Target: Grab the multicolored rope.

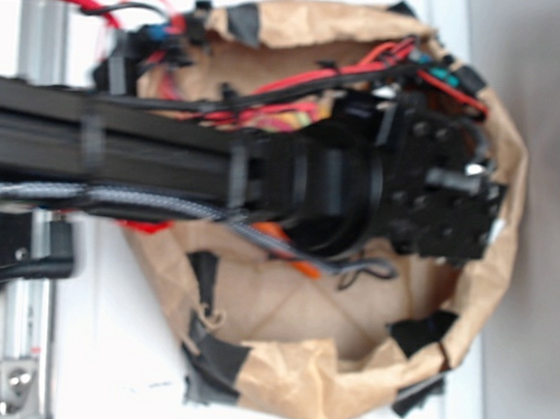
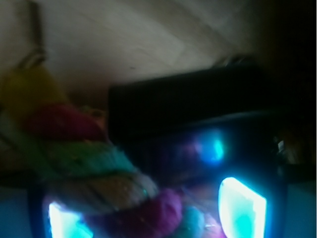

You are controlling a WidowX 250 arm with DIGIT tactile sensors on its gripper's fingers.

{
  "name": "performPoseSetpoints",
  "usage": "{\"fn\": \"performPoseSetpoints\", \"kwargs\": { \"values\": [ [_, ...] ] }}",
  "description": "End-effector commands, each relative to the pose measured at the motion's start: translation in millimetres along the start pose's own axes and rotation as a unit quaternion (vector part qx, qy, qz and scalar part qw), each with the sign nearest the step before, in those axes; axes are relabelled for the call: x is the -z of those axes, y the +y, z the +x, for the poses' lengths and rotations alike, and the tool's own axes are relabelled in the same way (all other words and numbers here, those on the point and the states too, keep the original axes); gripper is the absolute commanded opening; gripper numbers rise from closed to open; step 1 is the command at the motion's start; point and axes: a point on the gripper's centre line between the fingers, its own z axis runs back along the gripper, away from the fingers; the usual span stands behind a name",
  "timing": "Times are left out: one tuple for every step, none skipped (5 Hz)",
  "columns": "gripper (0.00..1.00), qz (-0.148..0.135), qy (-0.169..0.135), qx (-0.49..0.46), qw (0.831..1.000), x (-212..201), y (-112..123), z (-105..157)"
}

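The multicolored rope fills the lower left of the wrist view, running between the glowing fingers, which stand apart around it. Best to close squarely on the thick twist beside the black pouch, inside the paper bag on the desk

Fuzzy cotton rope, crumpled paper bag
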Motion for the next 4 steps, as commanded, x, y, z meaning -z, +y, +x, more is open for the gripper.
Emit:
{"fn": "performPoseSetpoints", "kwargs": {
  "values": [
    [0.00, -0.010, 0.016, -0.035, 0.999, -1.9, 12.2, -16.6],
    [0.00, -0.028, 0.029, -0.108, 0.993, -27.0, 21.1, -35.9],
    [0.00, -0.052, 0.009, -0.235, 0.971, -53.8, 22.3, -63.0],
    [0.00, -0.103, -0.002, -0.351, 0.931, -88.9, 7.6, -79.2]
  ]
}}
